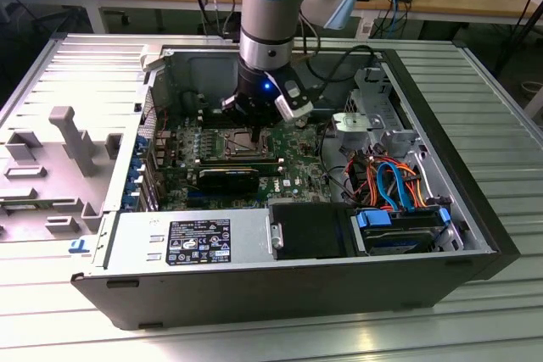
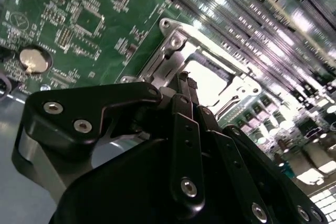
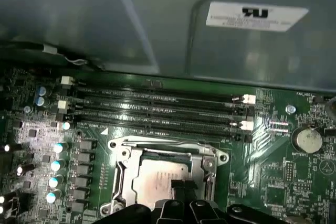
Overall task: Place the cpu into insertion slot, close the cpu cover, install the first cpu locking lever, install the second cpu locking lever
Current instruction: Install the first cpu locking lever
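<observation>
Fingers [image 2: 185, 85] of the gripper [image 1: 256, 135] come together into a single narrow black tip, pressed shut with nothing visible between them. In the first wrist view that tip [image 3: 181, 187] sits right over the near edge of the cpu [image 3: 157, 179], which lies flat inside the insertion slot [image 3: 122, 174]. The cpu cover [image 3: 168, 148] lies down over the chip, its silvery frame ringing the grey metal top. In the second wrist view the cover's frame [image 2: 173, 45] shines just beyond the fingertips.

The arm [image 1: 270, 14] stands nearly vertical in the exterior view, its wrist pointing straight down into the open computer case [image 1: 254, 294], with the gripper low over the green motherboard [image 1: 297, 163]. A row of long black memory slots [image 3: 157, 111] runs just beside the socket, and a round coin battery [image 3: 307, 140] sits well apart from it. The case rests on a ribbed metal surface [image 1: 501, 116].
</observation>
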Controlling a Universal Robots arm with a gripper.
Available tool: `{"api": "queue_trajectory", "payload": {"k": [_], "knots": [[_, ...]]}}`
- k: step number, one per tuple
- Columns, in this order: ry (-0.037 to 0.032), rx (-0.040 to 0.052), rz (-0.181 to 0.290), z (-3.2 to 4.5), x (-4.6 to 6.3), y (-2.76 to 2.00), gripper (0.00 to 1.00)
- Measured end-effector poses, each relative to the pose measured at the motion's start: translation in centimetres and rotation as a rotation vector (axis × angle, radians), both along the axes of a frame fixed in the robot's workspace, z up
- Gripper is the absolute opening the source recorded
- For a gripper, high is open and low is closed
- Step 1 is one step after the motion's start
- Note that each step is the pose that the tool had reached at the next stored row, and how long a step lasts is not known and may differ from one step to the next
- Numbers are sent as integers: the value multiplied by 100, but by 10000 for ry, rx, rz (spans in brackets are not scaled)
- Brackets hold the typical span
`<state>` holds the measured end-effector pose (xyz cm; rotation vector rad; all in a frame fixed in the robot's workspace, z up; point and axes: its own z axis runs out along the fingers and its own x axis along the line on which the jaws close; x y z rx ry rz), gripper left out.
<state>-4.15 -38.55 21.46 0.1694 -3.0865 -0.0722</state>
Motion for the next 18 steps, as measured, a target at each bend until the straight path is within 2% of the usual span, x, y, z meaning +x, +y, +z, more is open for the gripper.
{"api": "queue_trajectory", "payload": {"k": [2,4,7,9,16,18], "knots": [[1,-1,0,1,1,-36,11],[1,2,-1,12,1,-48,11],[0,10,0,52,2,-52,11],[0,30,0,117,2,-55,11],[0,86,0,266,2,-56,11],[0,89,0,274,2,-56,11]]}}
